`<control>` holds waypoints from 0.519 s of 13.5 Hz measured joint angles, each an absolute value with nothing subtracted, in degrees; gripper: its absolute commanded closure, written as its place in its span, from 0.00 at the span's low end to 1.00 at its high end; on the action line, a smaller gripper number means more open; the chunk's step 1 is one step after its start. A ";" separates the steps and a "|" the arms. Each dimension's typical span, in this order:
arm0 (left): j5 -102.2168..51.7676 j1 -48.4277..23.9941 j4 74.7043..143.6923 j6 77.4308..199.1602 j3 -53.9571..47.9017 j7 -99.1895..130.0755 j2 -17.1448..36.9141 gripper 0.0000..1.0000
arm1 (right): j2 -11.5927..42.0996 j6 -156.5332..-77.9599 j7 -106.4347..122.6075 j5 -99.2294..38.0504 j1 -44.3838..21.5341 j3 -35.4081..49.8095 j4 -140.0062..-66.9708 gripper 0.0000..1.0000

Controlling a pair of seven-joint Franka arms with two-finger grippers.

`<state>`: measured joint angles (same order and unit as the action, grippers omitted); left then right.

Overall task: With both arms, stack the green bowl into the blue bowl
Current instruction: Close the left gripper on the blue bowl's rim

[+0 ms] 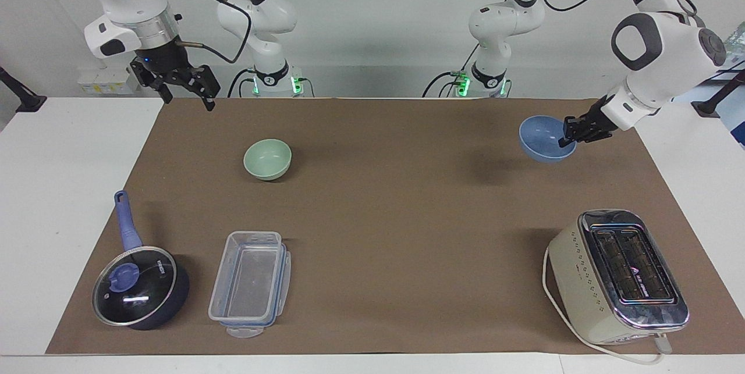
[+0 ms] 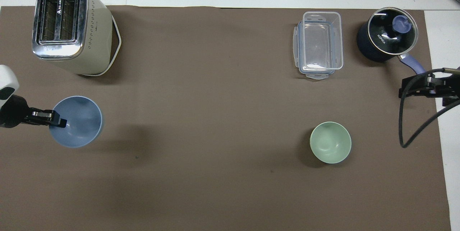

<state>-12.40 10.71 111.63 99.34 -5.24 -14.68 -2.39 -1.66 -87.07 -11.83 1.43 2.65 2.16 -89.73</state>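
At the left arm's end of the table, the left gripper (image 1: 566,136) is clenched on the rim of the blue bowl (image 1: 544,140) and holds it in the air over the brown mat (image 1: 396,217), its shadow lying on the mat below; in the overhead view the same left gripper (image 2: 57,122) grips the rim of the blue bowl (image 2: 77,122) at the side toward the mat's edge, one finger inside the bowl. Farther from the robots at that end stands the cream toaster (image 1: 617,278), its slots facing up and its cord curling round its base. Toward the right arm's end, the green bowl (image 1: 268,159) sits upright on the mat, well apart from the blue bowl and untouched. Farther from the robots than the green bowl lies a clear plastic container (image 1: 250,284), and beside it, closer to the mat's edge, a dark blue saucepan (image 1: 139,287) with a glass lid and a blue handle pointing toward the robots. The right gripper (image 1: 186,92) waits in the air over the right arm's side of the mat, near the saucepan's handle, its fingers spread wide and holding nothing.
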 measured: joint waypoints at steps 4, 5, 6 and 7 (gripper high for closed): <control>-9.82 4.53 109.01 98.11 -5.78 -8.77 -2.39 1.00 | -1.66 -87.07 -11.83 1.43 2.65 2.16 -89.73 0.00; -9.30 3.17 109.01 98.09 -5.81 -7.18 -2.39 1.00 | -1.66 -87.07 -11.83 1.43 2.65 2.16 -89.73 0.00; -9.02 1.86 109.02 98.07 -5.87 -5.42 -2.39 1.00 | -1.66 -87.07 -11.83 1.43 2.65 2.16 -89.73 0.00; -8.91 0.56 109.02 98.07 -5.94 -3.59 -2.39 1.00 | -1.66 -87.07 -11.83 1.43 2.65 2.16 -89.73 0.00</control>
<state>-8.91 0.56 109.02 98.07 -5.94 -3.59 -2.39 -1.66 -87.07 -11.83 1.43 2.65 2.16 -89.73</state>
